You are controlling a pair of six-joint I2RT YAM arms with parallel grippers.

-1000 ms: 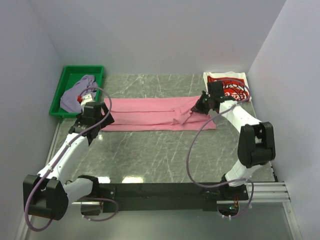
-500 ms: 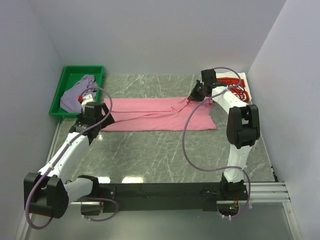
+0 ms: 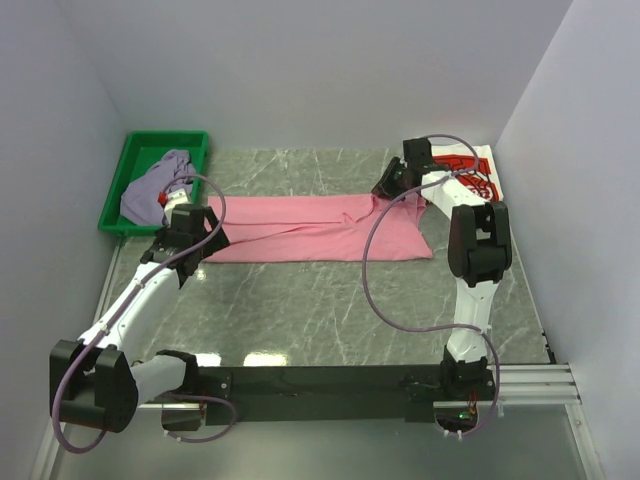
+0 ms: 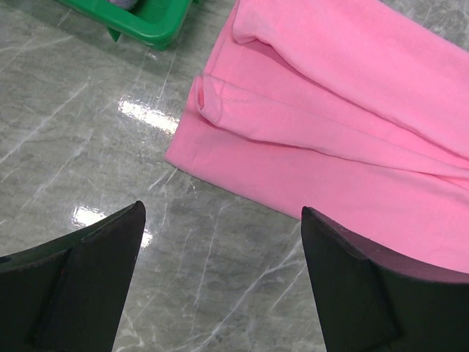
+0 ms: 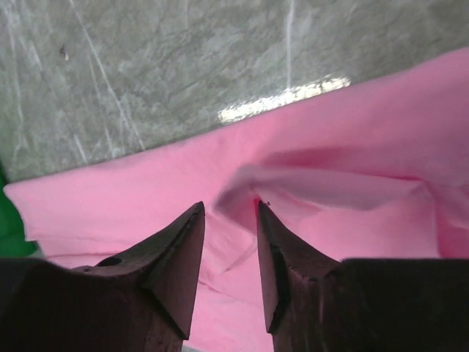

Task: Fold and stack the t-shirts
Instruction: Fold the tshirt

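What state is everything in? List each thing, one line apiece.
pink t-shirt: folded into a long strip, lying flat, right end rumpled.
white Coca-Cola t-shirt: folded flat.
lavender-grey t-shirt: crumpled inside the green bin.
green bin: holding that one shirt.
left gripper: open, holding nothing.
right gripper: letting go of a fold of the pink t-shirt.

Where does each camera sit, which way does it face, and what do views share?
Top external: fixed above and behind the robot, looking down at the table, pink tee, bin; left arm and right arm show whole.
Left wrist: on the left arm, looking down through the open left gripper at the tee's corner, bin beyond.
Right wrist: on the right arm, looking down past the right gripper letting go of the tee.
Shared: all three see the tee; top and left wrist see the bin.
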